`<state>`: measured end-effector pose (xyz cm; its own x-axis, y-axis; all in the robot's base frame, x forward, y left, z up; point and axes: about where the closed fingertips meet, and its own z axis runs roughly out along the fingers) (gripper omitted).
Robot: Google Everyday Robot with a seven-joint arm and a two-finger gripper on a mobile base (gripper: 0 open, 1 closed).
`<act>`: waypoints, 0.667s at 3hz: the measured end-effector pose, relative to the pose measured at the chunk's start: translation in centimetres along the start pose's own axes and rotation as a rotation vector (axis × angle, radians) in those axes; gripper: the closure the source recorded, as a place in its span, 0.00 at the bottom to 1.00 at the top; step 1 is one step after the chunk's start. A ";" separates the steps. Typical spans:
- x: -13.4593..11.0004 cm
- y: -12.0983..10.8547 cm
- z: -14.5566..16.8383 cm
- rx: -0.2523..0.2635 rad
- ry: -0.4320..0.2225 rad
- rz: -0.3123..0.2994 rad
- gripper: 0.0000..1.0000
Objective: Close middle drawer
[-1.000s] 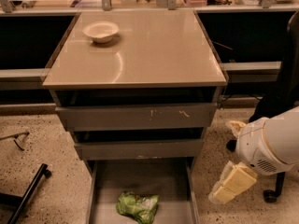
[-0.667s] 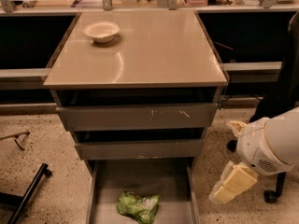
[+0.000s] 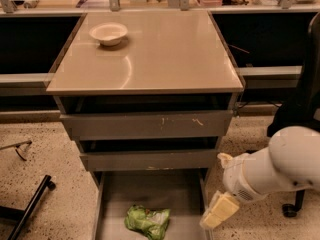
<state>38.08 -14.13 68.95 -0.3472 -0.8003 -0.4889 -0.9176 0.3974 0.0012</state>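
The middle drawer (image 3: 147,160) is a plain grey low strip below the scratched top front (image 3: 147,125). It stands out a little from the cabinet, with a dark gap above it. My gripper (image 3: 220,211) is cream-coloured, on the end of the white arm (image 3: 280,169). It hangs low at the right of the cabinet, below and right of the middle drawer's right end, over the right edge of the bottom drawer. It does not touch the middle drawer.
The bottom drawer (image 3: 107,194) is pulled far out, with a green bag (image 3: 147,221) on its tray floor. A white bowl (image 3: 108,33) sits on the cabinet top (image 3: 165,54). A black chair base (image 3: 292,209) stands at the right, a black bar (image 3: 27,206) lies at the left.
My arm and gripper have moved down and slightly left, closer to the cabinet's right side. The drawers have not moved.
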 end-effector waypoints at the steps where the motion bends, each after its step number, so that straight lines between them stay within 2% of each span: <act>1: 3.5 0.2 8.5 -0.042 0.015 0.060 0.00; 2: 5.1 -0.6 16.6 -0.040 -0.022 0.113 0.00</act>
<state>40.08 -11.01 51.93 -0.4455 -0.7411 -0.5023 -0.8797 0.4665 0.0918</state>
